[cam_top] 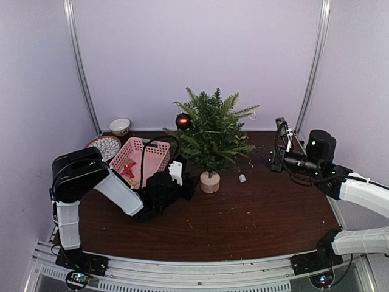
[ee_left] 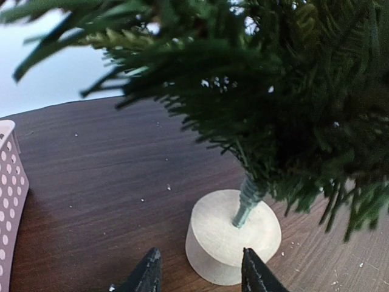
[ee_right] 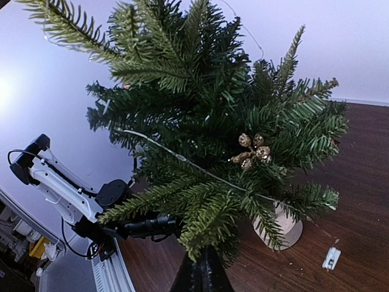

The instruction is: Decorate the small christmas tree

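Observation:
The small christmas tree [cam_top: 214, 131] stands mid-table on its pale round stump [cam_top: 210, 182]. A dark red ball [cam_top: 183, 121] hangs on its left side, and a gold berry cluster [ee_right: 250, 149] and a thin wire strand [ee_right: 182, 159] lie in the branches. My left gripper [ee_left: 200, 275] is open low on the table. The stump [ee_left: 234, 234] sits just beyond its tips, with the right fingertip [ee_left: 252, 271] at the stump's front edge. My right gripper [ee_right: 203, 274] is shut on the tree's right, a branch tip right over its fingertips. Nothing shows between the fingers.
A pink basket [cam_top: 143, 159] holding a red ornament [cam_top: 128, 169] sits left of the tree. A patterned plate [cam_top: 104, 146] and a small bowl [cam_top: 120, 126] lie behind it. A small white piece [cam_top: 242, 178] lies on the table right of the stump.

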{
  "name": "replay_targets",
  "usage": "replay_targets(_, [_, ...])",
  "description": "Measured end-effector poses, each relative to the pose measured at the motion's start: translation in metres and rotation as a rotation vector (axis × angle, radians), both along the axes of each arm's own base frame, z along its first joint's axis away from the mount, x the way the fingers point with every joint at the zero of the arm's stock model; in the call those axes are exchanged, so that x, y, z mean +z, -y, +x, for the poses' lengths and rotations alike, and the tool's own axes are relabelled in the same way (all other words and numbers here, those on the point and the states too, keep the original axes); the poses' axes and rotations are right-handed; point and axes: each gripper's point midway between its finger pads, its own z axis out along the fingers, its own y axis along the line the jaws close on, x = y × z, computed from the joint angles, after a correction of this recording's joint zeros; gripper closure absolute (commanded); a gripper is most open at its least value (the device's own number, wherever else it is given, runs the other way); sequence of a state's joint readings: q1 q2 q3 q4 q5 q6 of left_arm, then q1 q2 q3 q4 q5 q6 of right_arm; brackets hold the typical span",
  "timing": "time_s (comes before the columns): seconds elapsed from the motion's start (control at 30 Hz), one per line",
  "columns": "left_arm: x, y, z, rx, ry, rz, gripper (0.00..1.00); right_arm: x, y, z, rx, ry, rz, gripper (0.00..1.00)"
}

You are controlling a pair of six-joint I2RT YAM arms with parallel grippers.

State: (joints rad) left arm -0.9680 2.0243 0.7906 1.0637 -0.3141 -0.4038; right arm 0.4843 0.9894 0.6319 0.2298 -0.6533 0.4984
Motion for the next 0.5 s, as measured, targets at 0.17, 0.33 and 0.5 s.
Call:
replay_targets(0.17, [-0.002, -0.002, 0.005, -0.005, -0.017, 0.018, 0.54, -0.001, -0.013, -0.011, 0.031, -0.001, -0.003, 0.97])
replay_targets(0.33, [-0.003, 0.004, 0.008, -0.028, -0.034, 0.032, 0.55, -0.002, -0.022, -0.018, 0.048, -0.001, -0.007, 0.97])
replay_targets(0.5, [-0.001, 0.009, 0.009, -0.045, -0.039, 0.041, 0.55, -0.002, -0.030, -0.025, 0.059, 0.002, -0.011, 0.98])
